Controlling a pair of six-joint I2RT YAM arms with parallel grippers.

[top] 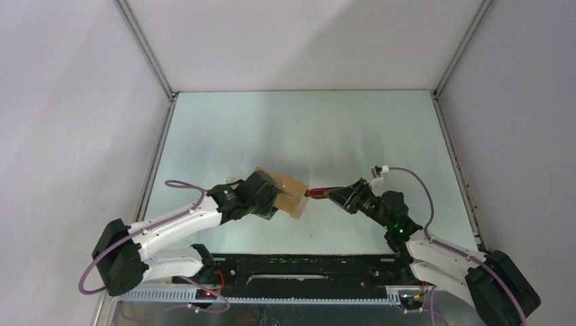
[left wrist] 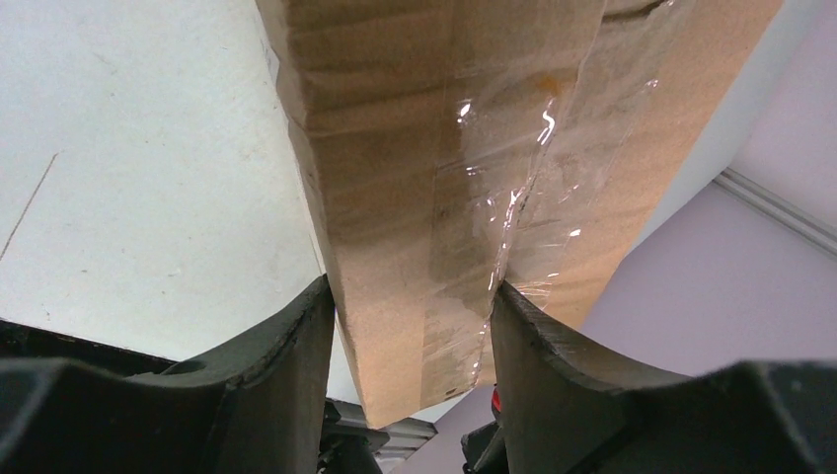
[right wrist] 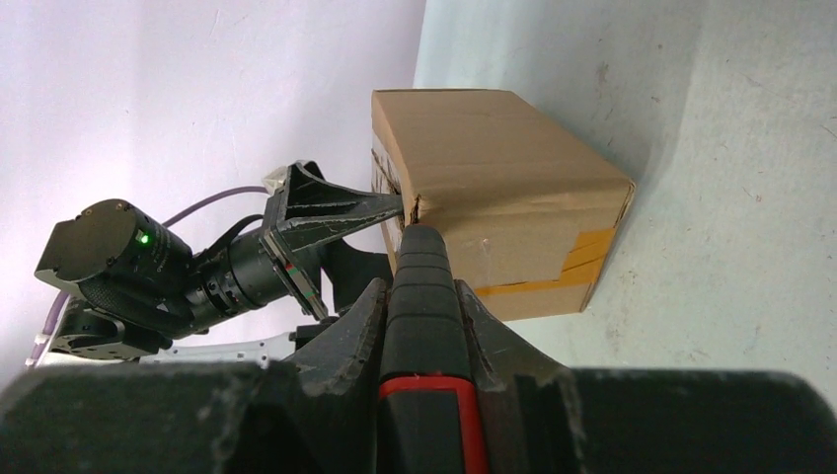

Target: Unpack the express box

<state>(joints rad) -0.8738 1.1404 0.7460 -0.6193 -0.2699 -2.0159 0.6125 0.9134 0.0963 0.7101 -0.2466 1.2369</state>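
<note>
Cardboard is filling the gap between the left fingers, which are pinching the box from both sides, one dark finger pressing on each of two opposite faces. Clear tape is running along the box face between them, wrinkling and catching the light.

The right fingers are pressing together on a knife, which is black at the front and red farther back, with its nose pointing at the box. The front of the knife is reaching a top corner edge of the box, just beside one of the left fingers. The blade itself is too small to make out. A strip of yellowish tape is wrapping around a lower corner of the box.

The box is sitting a little left of the middle of the pale green counter, turned at an angle to the counter's edges. Whether it is resting on the counter or being held just above it is not clear. The two arms are reaching inward toward it from the near corners, left arm from the left and right arm from the right, each trailing a purple cable. Pale walls are enclosing the counter on three sides.
</note>
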